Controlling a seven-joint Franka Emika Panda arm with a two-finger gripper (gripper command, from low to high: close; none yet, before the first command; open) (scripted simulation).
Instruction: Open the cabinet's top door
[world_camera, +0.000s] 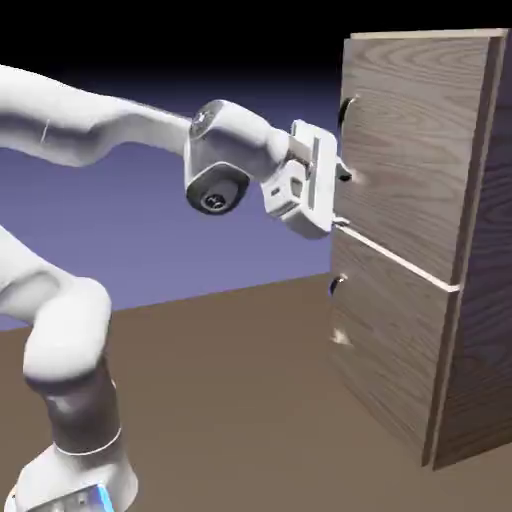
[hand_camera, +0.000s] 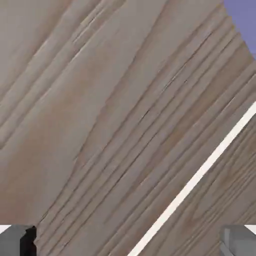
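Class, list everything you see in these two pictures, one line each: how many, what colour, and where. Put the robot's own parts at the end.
cabinet: one, brown wood grain, exterior view's right
top door: one, brown, upper front
lower door: one, brown, beneath it
handles: two, dark, curved, one on the top door, one on the lower
strip: one, white, between the doors
ground surface: one, brown, beneath everything
backdrop: one, blue-violet, behind
arm: one, white, exterior view's left
pincer: one, white with two grey fingertips, open, before the top door
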